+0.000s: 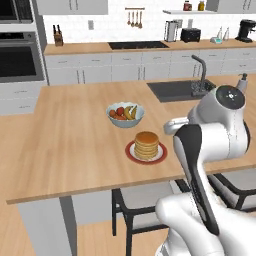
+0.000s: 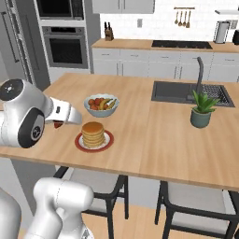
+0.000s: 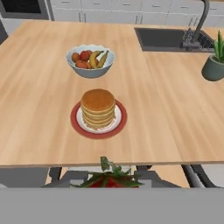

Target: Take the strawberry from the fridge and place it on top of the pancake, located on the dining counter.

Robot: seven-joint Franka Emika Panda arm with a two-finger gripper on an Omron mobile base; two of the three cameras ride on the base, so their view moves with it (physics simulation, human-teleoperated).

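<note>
Because the strawberry is a small, light and soft fruit with a smooth skin, it is judged that it bruises easily and can slip, so it should be held at its widest part with gentle pressure and not by the green leaves. In the hand view the red fruit with its leafy top is seen at the bottom, between the tips of the gripper, and the jaws are closed on it, partly apart as the fruit's width requires. In the right base view a small red spot is seen under the gripper, at the near left edge of the dining counter, which agrees with this grip. The strawberry is therefore carried in the air, short of the counter edge and not yet above the pancake. The stack stands on its red-rimmed plate a little further in on the wood, almost straight ahead of the jaws. Beyond it the fruit bowl is found, and furthest away the sink and the potted plant.
</note>
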